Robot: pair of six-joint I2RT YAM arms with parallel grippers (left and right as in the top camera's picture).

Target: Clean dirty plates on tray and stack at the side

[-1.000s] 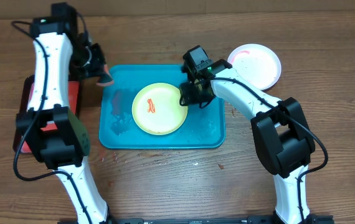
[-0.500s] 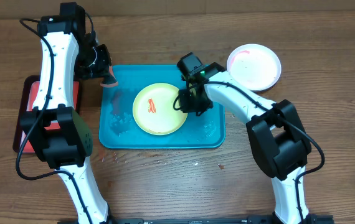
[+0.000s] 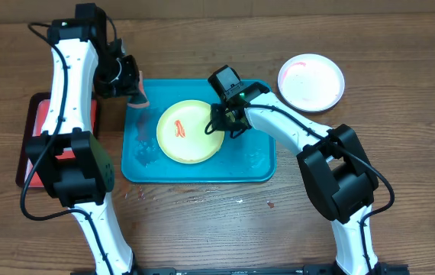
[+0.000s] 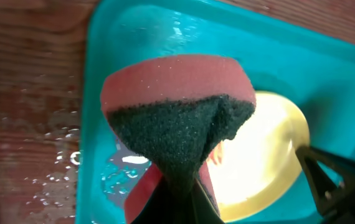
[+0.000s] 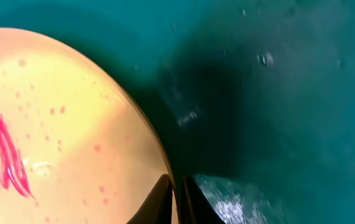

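Overhead: yellow-green plate (image 3: 191, 141) smeared on tray (image 3: 256, 164), rim pinched by right fingers (image 5: 196, 202); left fingers (image 4: 165, 211) clamp sponge (image 4: 177, 87); scrubbing apparently not begun

The white left arm (image 3: 71, 76) covers much of the small red rectangular tray with dark rim (image 3: 40, 121). In the right wrist view, the round yellow-green plastic plate (image 5: 59, 124) runs off the left and bottom edges.

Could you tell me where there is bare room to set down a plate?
Bare: the table along the near edge of the tray, the wood right of the right arm, and the tray's near right corner. Crowded: around the yellow-green plate, with the right gripper on its rim and the left gripper holding a sponge near it.
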